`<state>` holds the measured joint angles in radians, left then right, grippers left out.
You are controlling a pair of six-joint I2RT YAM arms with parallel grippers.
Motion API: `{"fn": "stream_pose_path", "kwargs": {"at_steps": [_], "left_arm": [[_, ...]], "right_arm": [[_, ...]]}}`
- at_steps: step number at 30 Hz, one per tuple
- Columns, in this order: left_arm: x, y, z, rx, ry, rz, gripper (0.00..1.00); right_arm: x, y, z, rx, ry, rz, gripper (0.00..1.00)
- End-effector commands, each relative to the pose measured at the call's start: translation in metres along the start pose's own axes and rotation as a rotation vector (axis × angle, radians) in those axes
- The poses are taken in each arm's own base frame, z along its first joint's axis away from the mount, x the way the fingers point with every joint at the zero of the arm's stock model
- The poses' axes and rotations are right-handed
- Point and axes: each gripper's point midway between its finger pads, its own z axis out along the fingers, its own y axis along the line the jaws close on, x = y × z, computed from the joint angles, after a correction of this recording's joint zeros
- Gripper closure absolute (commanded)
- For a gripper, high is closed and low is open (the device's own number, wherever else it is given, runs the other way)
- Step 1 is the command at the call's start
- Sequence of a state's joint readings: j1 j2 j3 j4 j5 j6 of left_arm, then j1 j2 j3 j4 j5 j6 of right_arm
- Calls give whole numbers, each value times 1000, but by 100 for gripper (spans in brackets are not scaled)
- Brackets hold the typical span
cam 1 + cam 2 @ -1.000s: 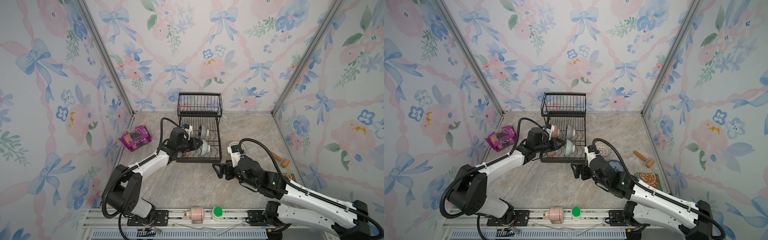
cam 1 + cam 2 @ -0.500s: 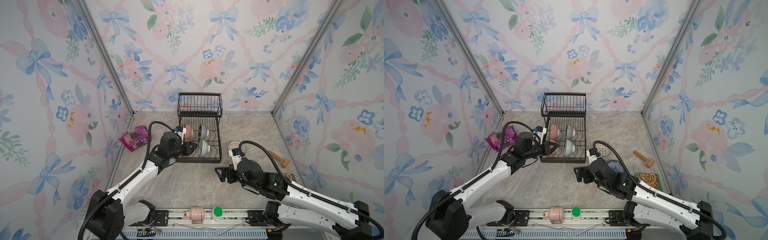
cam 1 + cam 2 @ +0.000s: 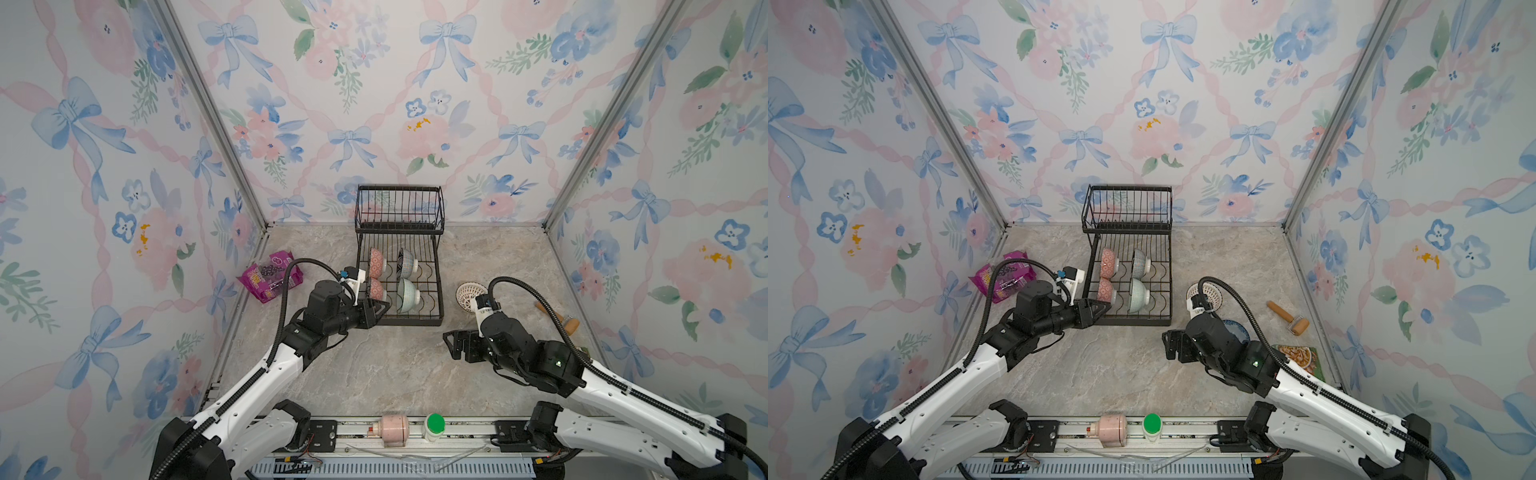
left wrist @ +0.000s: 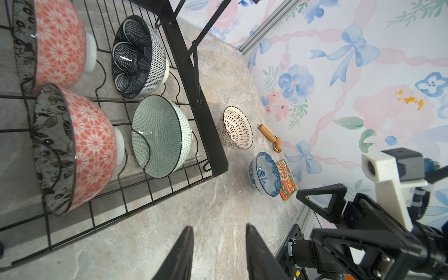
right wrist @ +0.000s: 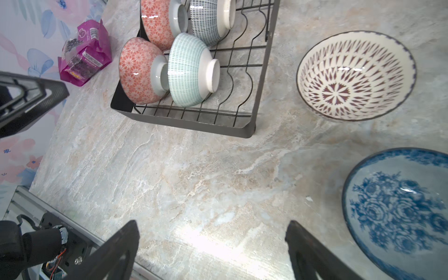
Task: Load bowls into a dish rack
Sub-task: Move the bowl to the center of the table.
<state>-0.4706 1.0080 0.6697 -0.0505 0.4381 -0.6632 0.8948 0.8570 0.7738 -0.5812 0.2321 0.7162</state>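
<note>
Four bowls (image 3: 409, 295) racked, left end effector (image 3: 384, 309) slightly parted beside dish rack (image 3: 415, 322), right end effector (image 3: 451, 345) wide, empty.

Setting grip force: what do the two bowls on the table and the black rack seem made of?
White round bowl with dark triangle lattice: likely glazed ceramic, sharp glints on a smooth inside. Blue floral round bowl: seemingly the same, glossy with highlights. Black wire dish rack: probably coated metal, thin stiff wires, matte flat frame.
</note>
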Motion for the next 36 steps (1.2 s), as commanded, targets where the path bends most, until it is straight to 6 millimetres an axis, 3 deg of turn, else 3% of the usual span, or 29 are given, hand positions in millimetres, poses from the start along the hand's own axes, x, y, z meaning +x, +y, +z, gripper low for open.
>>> {"fn": "stream_pose_path", "kwargs": {"at_steps": [1,7,12,15,18,20,27,33,36], "left_arm": [[-9,-7,3,39,-20,38,60],[-29,-23,10,79,-75,90,52],[-33,-16,16,22,-95,151,50],[-43,-24,18,28,-94,189,50],[-36,-25,29,42,-34,192,48],[-33,-24,35,35,-5,184,41],[-17,-41,45,62,39,180,34],[6,-52,58,57,82,190,2],[9,-49,59,29,73,175,2]], "right_arm": [[0,-21,0,28,10,4,4],[-22,-50,12,52,10,71,4],[-41,-64,31,77,50,72,0],[-51,-68,39,118,81,30,3],[-54,-68,49,126,113,-32,9],[-53,-69,59,137,148,-71,14],[-53,-84,83,216,209,-181,33],[-54,-89,97,237,239,-245,41],[-53,-91,106,243,258,-268,44]]}}
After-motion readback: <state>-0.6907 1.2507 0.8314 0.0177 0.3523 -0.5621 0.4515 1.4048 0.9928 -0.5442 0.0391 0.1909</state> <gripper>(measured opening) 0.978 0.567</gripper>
